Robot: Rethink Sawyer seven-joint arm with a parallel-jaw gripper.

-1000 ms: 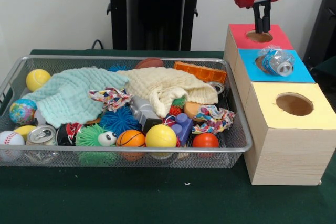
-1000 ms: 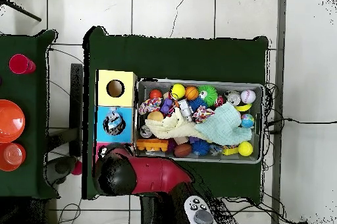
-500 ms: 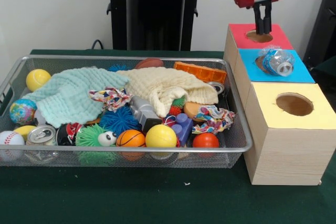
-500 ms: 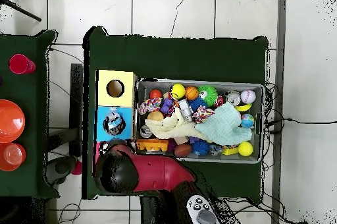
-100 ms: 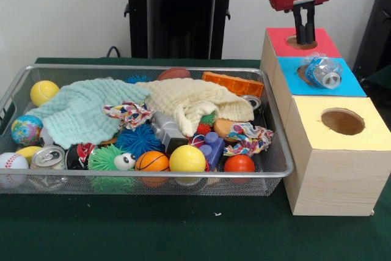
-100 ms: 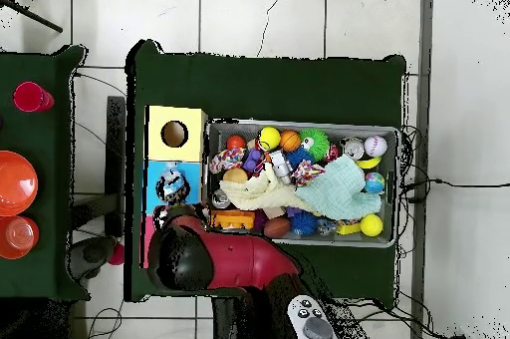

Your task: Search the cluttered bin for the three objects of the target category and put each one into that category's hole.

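Three wooden boxes stand in a row right of the mesh bin (image 5: 153, 176): red-topped (image 5: 324, 46), blue-topped (image 5: 351, 85) and yellow-topped (image 5: 366, 139), each with a round hole. My gripper (image 5: 304, 31) hangs just above the red box's hole (image 5: 302, 43). Its fingers are closed together with nothing between them. A crushed clear plastic bottle (image 5: 322, 70) lies across the blue box's hole. In the overhead view the arm (image 6: 199, 257) covers the gripper and the red box, while the bottle (image 6: 172, 187) shows on the blue top.
The bin holds several balls, a mint cloth (image 5: 82, 111), a cream cloth (image 5: 195, 99), a drink can (image 5: 49, 156), another can (image 5: 252, 101), rope toys, spiky toys and an orange block (image 5: 233, 84). The yellow box's hole (image 5: 343, 121) is open and unblocked.
The gripper has kept about the same height over the red hole and drifted slightly nearer the camera in the front view. The bottle and the bin's contents have not moved.
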